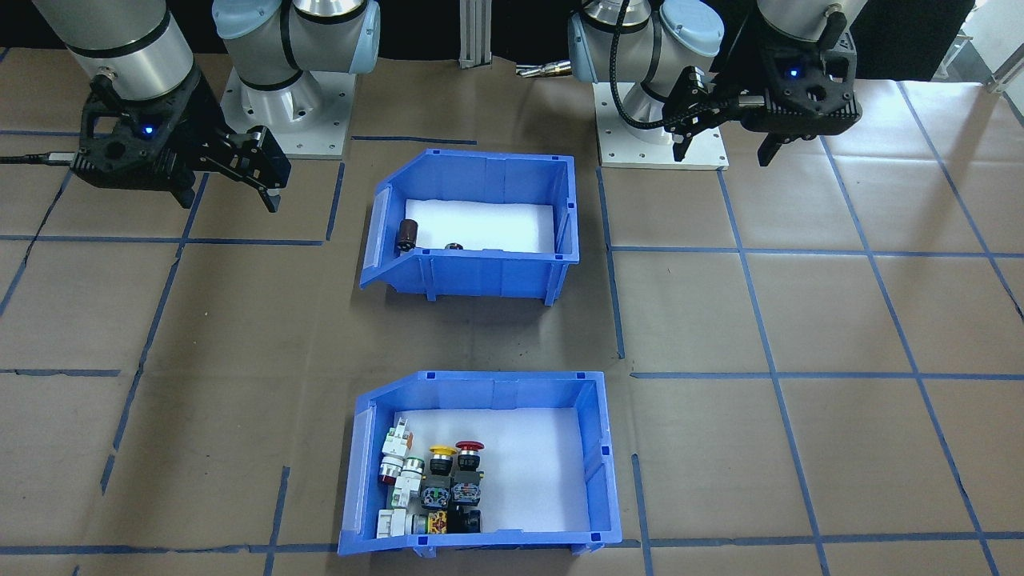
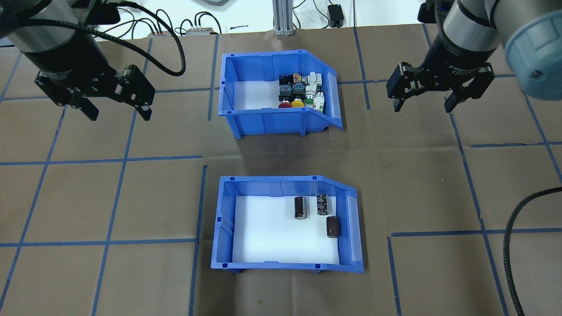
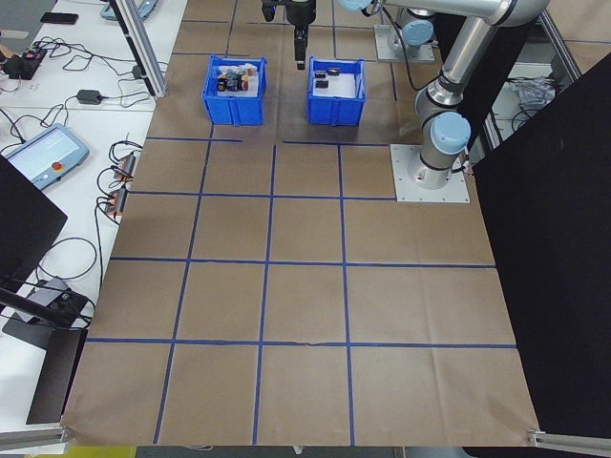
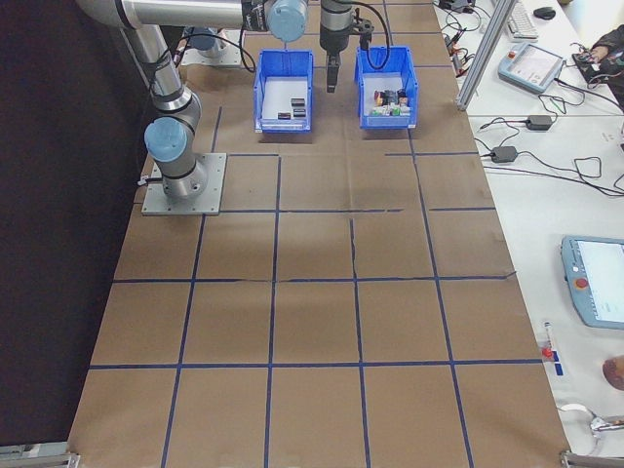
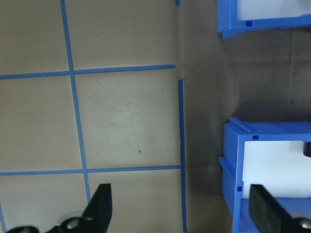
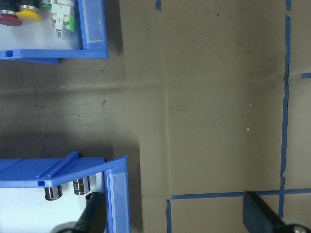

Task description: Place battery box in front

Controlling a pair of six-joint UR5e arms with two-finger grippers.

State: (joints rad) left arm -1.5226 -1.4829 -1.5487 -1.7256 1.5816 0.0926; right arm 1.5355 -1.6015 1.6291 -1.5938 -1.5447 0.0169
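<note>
Nearest the robot's table edge sits the blue plastic foam-lined battery box (image 2: 285, 228), ungrasped; left gripper (image 2: 116, 109) and right gripper (image 2: 425, 105) hover spread, empty. Next: grasp its rim.

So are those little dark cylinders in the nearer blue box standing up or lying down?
Lying down. In the overhead view all three cylinders rest on their sides on the white foam inside the battery box.

gap between bins: open paper strip separates battery box (image 2: 287, 228) at 6 o'clock from switch bin (image 2: 276, 92) at 12
flanks, 3 and 9: bare table (image 2: 109, 197)
above bins: looks unobstructed; both grippers well aside
</note>
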